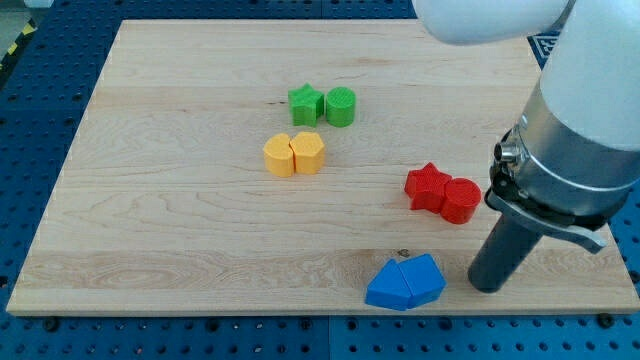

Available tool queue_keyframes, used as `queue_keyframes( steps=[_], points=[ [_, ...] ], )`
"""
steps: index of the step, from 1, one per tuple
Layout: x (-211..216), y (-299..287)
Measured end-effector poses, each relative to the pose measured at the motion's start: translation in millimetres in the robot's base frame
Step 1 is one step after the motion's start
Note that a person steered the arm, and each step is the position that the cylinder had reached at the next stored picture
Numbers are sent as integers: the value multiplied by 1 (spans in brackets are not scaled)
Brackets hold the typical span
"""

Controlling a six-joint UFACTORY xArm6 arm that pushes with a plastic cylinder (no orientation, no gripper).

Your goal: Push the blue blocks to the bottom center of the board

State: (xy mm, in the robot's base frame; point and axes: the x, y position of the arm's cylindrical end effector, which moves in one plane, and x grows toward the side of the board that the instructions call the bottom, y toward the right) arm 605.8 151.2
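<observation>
Standing upright, my tip (488, 286) just right of blue blocks (405, 283)

Two blue blocks (405, 284) lie touching, side by side; near the board's bottom edge, right of centre.

pale wood worktop (180, 150) with visible grain, light even, soft shadows. it sits on a blue surface (40, 70) patterned with small raised bumps, showing on all sides. yellow-black striped strip (18, 42) at the view's top left corner. no walls or windows in shot.
</observation>
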Motion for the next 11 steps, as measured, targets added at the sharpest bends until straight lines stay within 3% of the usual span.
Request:
queue_keyframes(
  steps=[7,11],
  points=[
    [11,-66],
    [1,-42]
  ],
)
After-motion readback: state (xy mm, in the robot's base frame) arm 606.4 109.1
